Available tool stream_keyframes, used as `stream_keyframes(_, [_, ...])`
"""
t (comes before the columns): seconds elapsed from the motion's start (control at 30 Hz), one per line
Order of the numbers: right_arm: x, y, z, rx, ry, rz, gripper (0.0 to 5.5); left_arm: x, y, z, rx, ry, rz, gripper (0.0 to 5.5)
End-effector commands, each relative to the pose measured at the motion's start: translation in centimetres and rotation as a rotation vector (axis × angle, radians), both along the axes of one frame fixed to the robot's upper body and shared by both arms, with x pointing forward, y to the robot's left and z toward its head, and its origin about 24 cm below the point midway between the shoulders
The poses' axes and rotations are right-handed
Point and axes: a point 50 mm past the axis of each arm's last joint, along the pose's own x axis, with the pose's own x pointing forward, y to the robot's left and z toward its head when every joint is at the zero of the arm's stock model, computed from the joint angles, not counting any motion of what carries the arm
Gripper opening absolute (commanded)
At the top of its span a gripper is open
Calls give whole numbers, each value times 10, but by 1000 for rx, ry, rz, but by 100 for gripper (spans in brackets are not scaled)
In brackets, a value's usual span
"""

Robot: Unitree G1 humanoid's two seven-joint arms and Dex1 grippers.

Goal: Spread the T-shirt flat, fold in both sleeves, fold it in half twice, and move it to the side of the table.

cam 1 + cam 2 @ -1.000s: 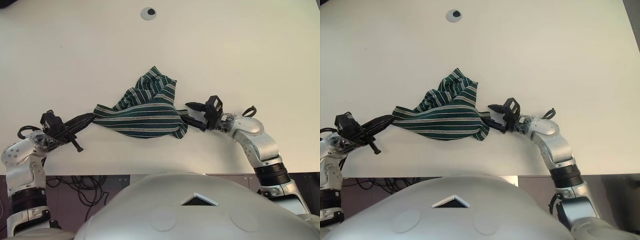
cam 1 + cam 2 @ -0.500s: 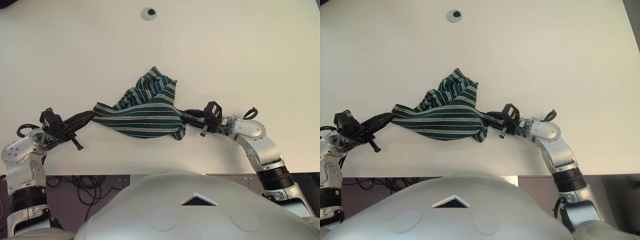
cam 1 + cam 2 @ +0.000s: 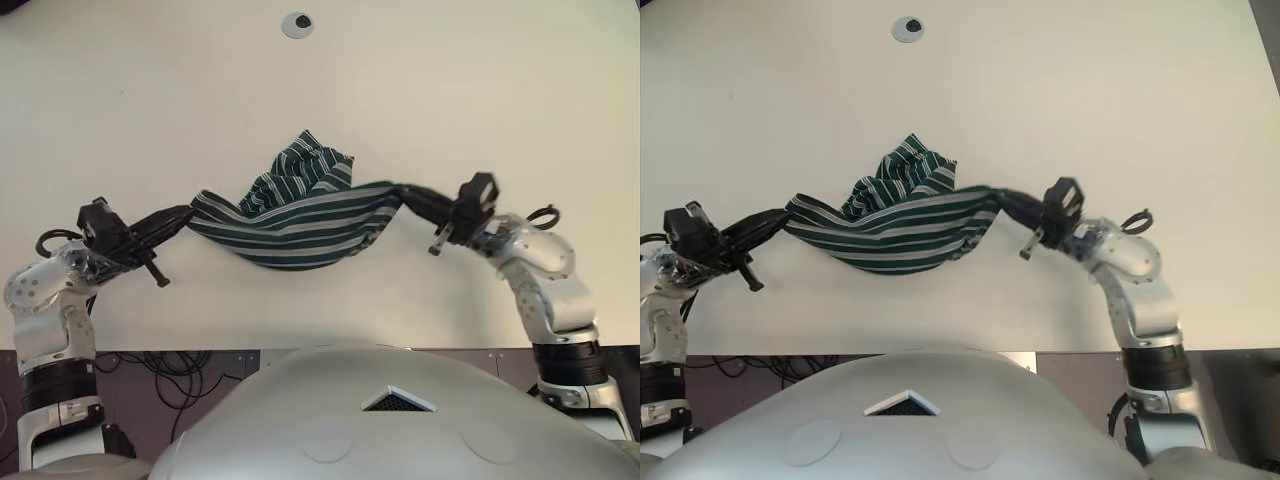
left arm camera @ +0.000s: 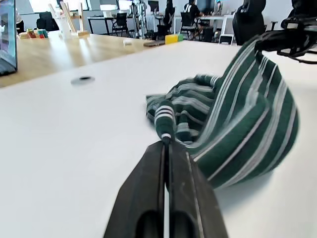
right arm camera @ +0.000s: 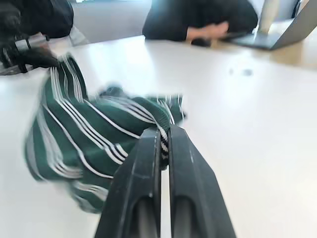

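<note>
Spreading stage, not yet flat. Striped T-shirt [image 3: 300,215] slung sagging over table [image 3: 470,90] centre, pinched at 9 o'clock by left gripper [image 3: 187,213], at 3 o'clock by right gripper [image 3: 406,191]. Next: draw apart, lower evenly.

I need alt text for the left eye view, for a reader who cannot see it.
A green T-shirt with white stripes is stretched, sagging and bunched, between two robot pincers over a white table: the left pincer is shut on one end, the right pincer on the other. A small round disc lies near the table's far edge.
</note>
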Motion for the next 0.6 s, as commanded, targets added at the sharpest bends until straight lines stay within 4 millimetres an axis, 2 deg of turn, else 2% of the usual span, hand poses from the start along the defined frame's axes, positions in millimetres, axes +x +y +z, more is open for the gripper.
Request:
stream_keyframes(0.03, [18, -20, 45, 60, -137, -47, 1, 37, -16, 24, -55, -110, -12, 0])
stream_keyframes(0.2, [52, -27, 82, -10, -240, -91, 1, 100, -48, 53, -21, -227, 20, 0])
stream_keyframes(0.37, [99, -27, 129, -77, -345, -156, 1, 169, -95, 108, -71, -367, 69, 0])
stream_keyframes(0.47, [132, -33, 157, -117, -386, -246, 1, 203, -103, 142, -146, -391, 155, 0])
stream_keyframes(0.6, [171, -47, 187, -143, -402, -378, 1, 232, -103, 175, -227, -375, 255, 0])
